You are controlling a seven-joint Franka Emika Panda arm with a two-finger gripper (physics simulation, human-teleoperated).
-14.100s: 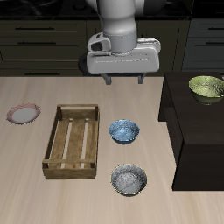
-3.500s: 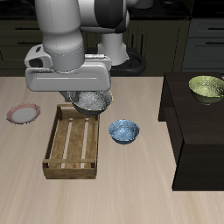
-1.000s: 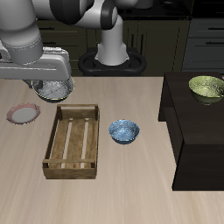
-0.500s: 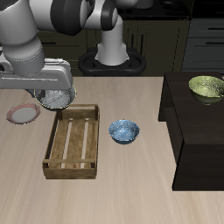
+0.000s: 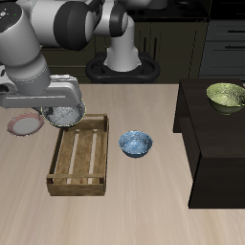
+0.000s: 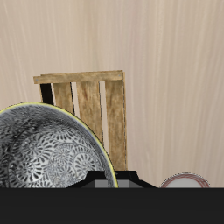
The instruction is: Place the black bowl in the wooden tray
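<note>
The black bowl, dark outside with a grey speckled inside, hangs in the air under my gripper, which is shut on its rim. It sits just above the back edge of the wooden tray, a light-brown slatted crate near the middle of the table. In the wrist view the black bowl fills much of the frame, with the wooden tray below and beyond it. My fingertips show at the bowl's rim, at the bottom of that view.
A small pink-rimmed plate lies beside the tray, close to the gripper, and shows as the plate in the wrist view. A blue patterned bowl rests beside the tray's other side. A green-yellow bowl sits on a dark cabinet.
The gripper with the black bowl has come down and shifted slightly toward the tray's back edge over the last second. Earlier it lifted the bowl from near the table's front.
</note>
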